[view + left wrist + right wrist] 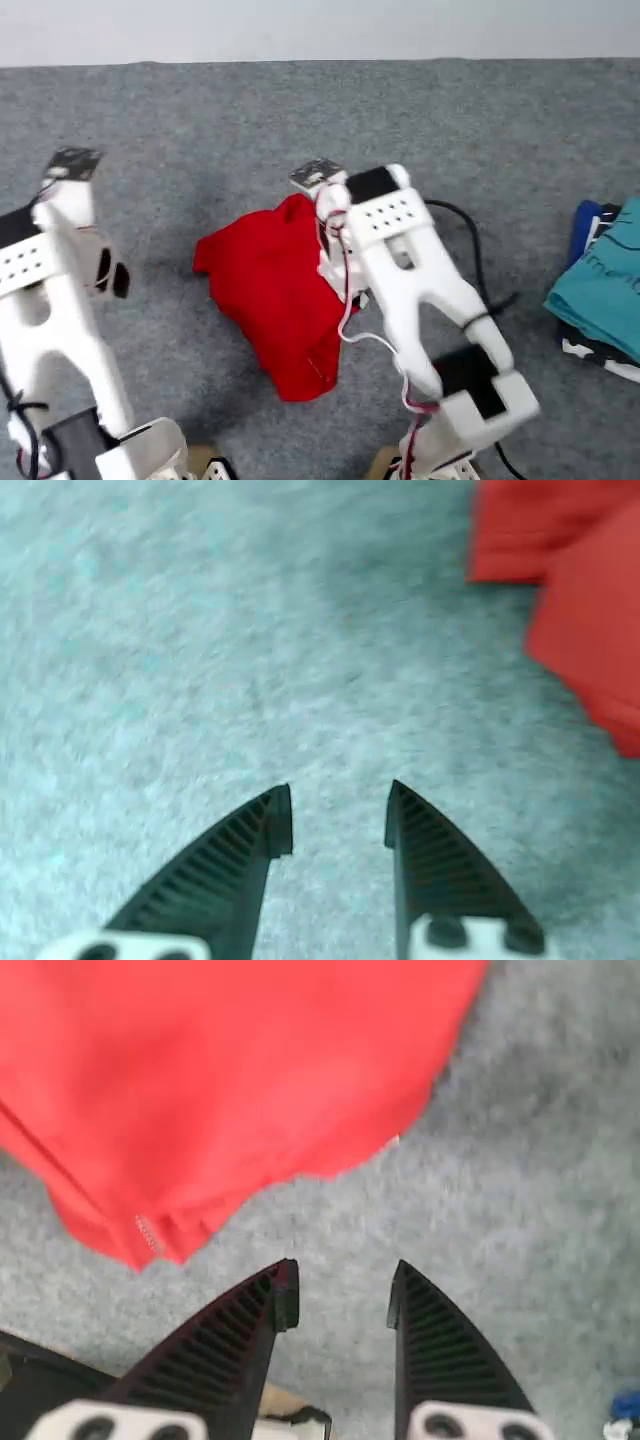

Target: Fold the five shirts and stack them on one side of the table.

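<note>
Centrally, the red shirt (275, 300) lies crumpled on the table (200, 120) — judged soft, light, limp; best pinched at a hem corner. Left gripper (338, 815) and right gripper (340, 1295) — both parted, empty.

2 white plastic arms. On right arm (420, 270): black servo blocks, grid of small holes in upper plate, red and white wires (346, 290) along side, black cable (476, 250) behind. Same white build, hole grid and black motor parts on left arm (50, 300). Both left gripper (338, 815) and right gripper (342, 1295): 2 black ribbed fingers tapering to points, white base, dark screw holes.
</note>
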`<state>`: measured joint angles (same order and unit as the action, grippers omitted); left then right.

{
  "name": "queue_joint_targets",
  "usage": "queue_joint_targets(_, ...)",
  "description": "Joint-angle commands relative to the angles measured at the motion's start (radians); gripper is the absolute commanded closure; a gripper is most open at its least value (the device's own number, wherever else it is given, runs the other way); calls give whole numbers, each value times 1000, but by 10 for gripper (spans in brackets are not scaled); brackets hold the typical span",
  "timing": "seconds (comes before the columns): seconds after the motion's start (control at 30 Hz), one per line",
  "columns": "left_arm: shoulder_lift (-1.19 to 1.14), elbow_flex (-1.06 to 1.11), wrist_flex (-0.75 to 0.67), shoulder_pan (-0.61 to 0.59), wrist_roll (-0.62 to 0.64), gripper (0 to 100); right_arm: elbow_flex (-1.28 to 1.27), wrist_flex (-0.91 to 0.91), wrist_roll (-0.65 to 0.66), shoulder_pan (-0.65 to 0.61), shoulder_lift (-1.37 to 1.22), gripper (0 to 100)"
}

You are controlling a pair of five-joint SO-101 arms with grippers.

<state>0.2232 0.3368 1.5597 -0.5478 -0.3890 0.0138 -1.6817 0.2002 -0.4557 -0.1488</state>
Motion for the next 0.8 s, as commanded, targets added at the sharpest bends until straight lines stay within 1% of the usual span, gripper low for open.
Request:
queue_joint_targets(0.0,49,39,-49,-58,-14,848,163,8,-3,-5,-128,838)
queue_joint_targets(0.13,48,94,-98,-77,-14,848,301,8,-8,-7,-300,838)
queue_joint_targets(0.33,48,143,-153,-77,-14,848,493,-1,-9,-44,-515,838)
queue_joint_targets(0.5,43,157,-192,-77,-11,848,545,-2,-2,-64,-622,847)
queue_joint_targets(0.57,43,157,-192,-75,-11,848,548,-2,3,-61,-636,903)
queue_joint_targets(0.63,41,157,-192,-74,-11,848,560,-25,48,-58,-630,998)
queue_joint_targets(0.7,41,157,-192,-74,-11,848,582,-68,95,-58,-615,972)
queue_joint_targets(0.73,41,157,-192,-72,-9,848,598,-91,109,-58,-604,991)
queue_joint_targets(0.77,44,157,-192,-72,-9,848,614,-108,118,-58,-591,988)
